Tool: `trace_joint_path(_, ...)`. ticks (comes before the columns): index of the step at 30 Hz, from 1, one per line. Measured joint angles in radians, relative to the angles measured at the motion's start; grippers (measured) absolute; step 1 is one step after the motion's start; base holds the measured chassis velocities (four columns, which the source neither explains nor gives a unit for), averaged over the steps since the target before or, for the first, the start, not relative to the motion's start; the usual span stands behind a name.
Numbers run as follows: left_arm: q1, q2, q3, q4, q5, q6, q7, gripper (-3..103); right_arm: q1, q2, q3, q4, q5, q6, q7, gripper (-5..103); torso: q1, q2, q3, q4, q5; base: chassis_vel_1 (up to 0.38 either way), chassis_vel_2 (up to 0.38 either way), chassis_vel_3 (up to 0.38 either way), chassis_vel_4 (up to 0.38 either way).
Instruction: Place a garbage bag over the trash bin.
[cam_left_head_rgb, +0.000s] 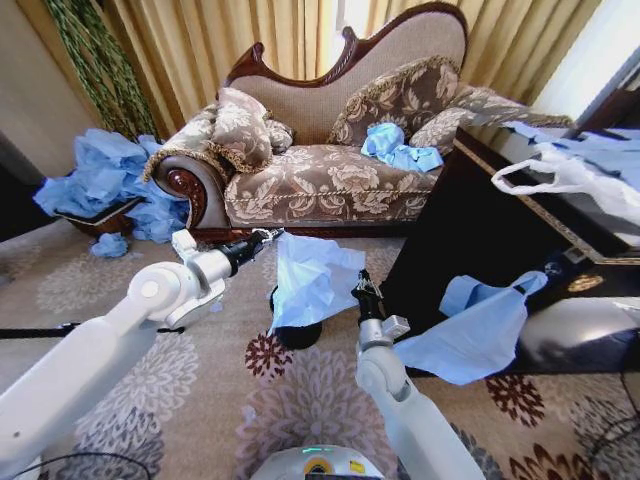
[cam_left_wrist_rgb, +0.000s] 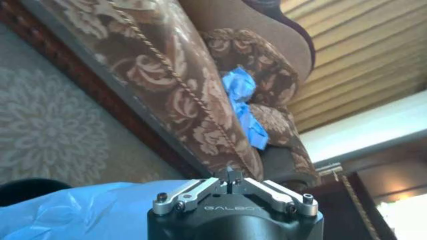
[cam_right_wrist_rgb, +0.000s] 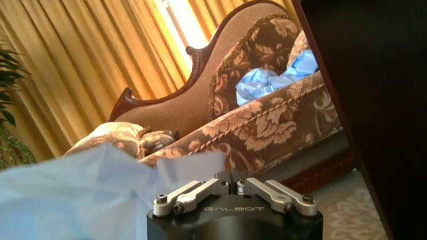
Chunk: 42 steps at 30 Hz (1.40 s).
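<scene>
Left gripper (cam_left_head_rgb: 272, 235) pinched tight on the top left corner of the bag (cam_left_head_rgb: 312, 280), fingers drawn together in the left wrist view (cam_left_wrist_rgb: 229, 178) with blue film just beside the gripper there (cam_left_wrist_rgb: 87, 210). Right gripper (cam_left_head_rgb: 362, 287) likewise clamped on the bag's right edge, lower than the left; fingers closed to a narrow point in the right wrist view (cam_right_wrist_rgb: 231, 181), pale film bunched against them (cam_right_wrist_rgb: 73, 195). Bag stretched between the two, hanging open and slack over the bin (cam_left_head_rgb: 297, 333), covering its upper part; only the bin's dark lower curve visible beneath the hem, on the patterned carpet (cam_left_head_rgb: 300, 400). Whether the bag's mouth lies around the rim or merely in front of it: cannot tell. Farther out, a sofa (cam_left_head_rgb: 330, 170) behind, with a crumpled blue bag (cam_left_head_rgb: 398, 148) on its seat. Heap of more blue bags (cam_left_head_rgb: 105, 180) left of the sofa. Dark table (cam_left_head_rgb: 480, 230) to the right, a white bag with loop handles (cam_left_head_rgb: 565, 175) on top. Wider blue bag with a pointed tip (cam_left_head_rgb: 480, 330) beside the table's near corner.
</scene>
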Motion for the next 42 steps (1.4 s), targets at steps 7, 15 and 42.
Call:
trace_joint_path(7, -0.029, -0.078, 0.067, 0.087, 0.029, 0.006, 0.007, 0, 0.042, 0.021, -0.026, -0.062, 0.01, 0.009, -0.015, 0, 0.0, 0.0, 0.0, 0.0001, -0.0001, 0.0, 0.0, 0.0, 0.0)
trace_joint_path(15, -0.157, -0.201, 0.197, 0.203, 0.066, 0.027, 0.005, 0, 0.029, 0.034, -0.038, -0.075, 0.02, 0.024, -0.033, 0, 0.0, 0.0, 0.0, -0.0004, 0.0001, 0.0, 0.0, 0.0, 0.0)
trace_joint_path(42, -0.251, -0.215, 0.267, 0.225, 0.058, 0.029, 0.003, 0, -0.084, -0.014, 0.007, -0.16, 0.053, -0.038, -0.161, 81, 0.0, 0.0, 0.0, -0.0007, 0.0001, 0.0, 0.0, 0.0, 0.0)
